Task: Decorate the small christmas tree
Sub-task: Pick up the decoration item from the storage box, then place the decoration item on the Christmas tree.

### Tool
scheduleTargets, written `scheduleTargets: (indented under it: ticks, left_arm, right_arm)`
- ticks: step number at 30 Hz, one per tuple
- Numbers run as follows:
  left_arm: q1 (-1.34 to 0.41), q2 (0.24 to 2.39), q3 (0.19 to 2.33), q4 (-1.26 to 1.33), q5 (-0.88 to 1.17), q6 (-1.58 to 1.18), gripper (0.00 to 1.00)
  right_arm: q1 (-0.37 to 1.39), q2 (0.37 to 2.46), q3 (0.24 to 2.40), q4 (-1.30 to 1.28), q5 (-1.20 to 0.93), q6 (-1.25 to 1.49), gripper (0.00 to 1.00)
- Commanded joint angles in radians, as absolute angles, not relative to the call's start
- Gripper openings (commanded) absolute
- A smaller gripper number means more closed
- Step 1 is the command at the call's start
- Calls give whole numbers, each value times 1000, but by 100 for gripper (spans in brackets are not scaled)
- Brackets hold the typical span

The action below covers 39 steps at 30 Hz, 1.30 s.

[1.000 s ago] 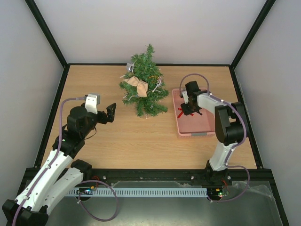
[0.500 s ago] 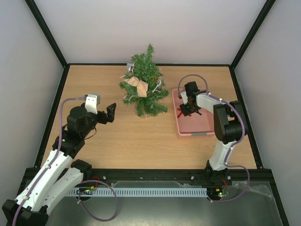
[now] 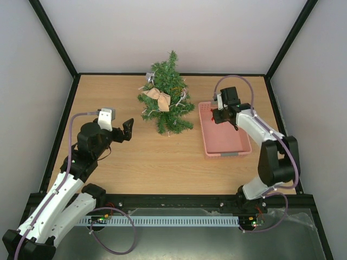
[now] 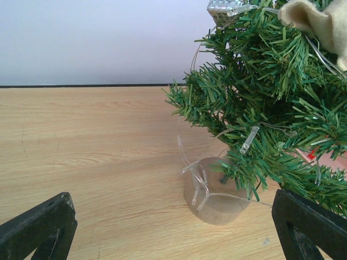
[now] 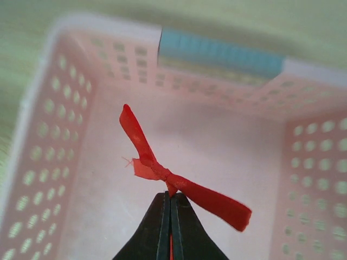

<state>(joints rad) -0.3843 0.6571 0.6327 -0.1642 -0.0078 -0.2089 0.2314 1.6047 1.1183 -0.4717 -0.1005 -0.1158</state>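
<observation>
The small christmas tree [image 3: 164,104] stands at the back middle of the table, with a beige bow [image 3: 160,97] and a clear light string on it. In the left wrist view its pale base [image 4: 216,196] and green branches [image 4: 271,97] sit just ahead of my left gripper [image 4: 173,233], which is wide open and holds nothing. My right gripper [image 5: 171,196] is shut on the knot of a red ribbon bow [image 5: 157,167], held up above the floor of the pink basket [image 5: 65,162]. From above, that gripper [image 3: 219,115] hovers over the basket's far end [image 3: 238,149].
The pink basket has perforated walls and a blue label [image 5: 219,52] on its near rim. The black frame edge [image 3: 168,73] and white walls close off the table's back and sides. Bare wood lies between tree and arm bases.
My right gripper has shut on the red bow and risen with it out of the basket, shifting toward the basket's far end. The left arm has not moved.
</observation>
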Motion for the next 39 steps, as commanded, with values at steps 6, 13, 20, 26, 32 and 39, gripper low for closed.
scheduleTargets:
  ticks: [6, 13, 20, 26, 32, 39]
  left_arm:
    - [-388, 645, 616, -150, -21, -197, 99]
    - [-389, 647, 625, -157, -45, -214, 99]
    - [-390, 641, 630, -121, 99, -266, 99]
    - [-390, 665, 625, -81, 317, -343, 95]
    - [-389, 677, 607, -29, 427, -432, 84]
    - [-389, 670, 593, -22, 454, -473, 79]
  right_arm:
    - [342, 1344, 1078, -342, -107, -9, 2]
    - [491, 1198, 1042, -316, -119, 56, 2]
    - [682, 1107, 986, -302, -122, 108, 2]
    - [798, 1078, 950, -257, -104, 143, 2]
    - [881, 1110, 939, -164, -133, 165, 2]
    - [919, 1149, 942, -84, -92, 150, 2]
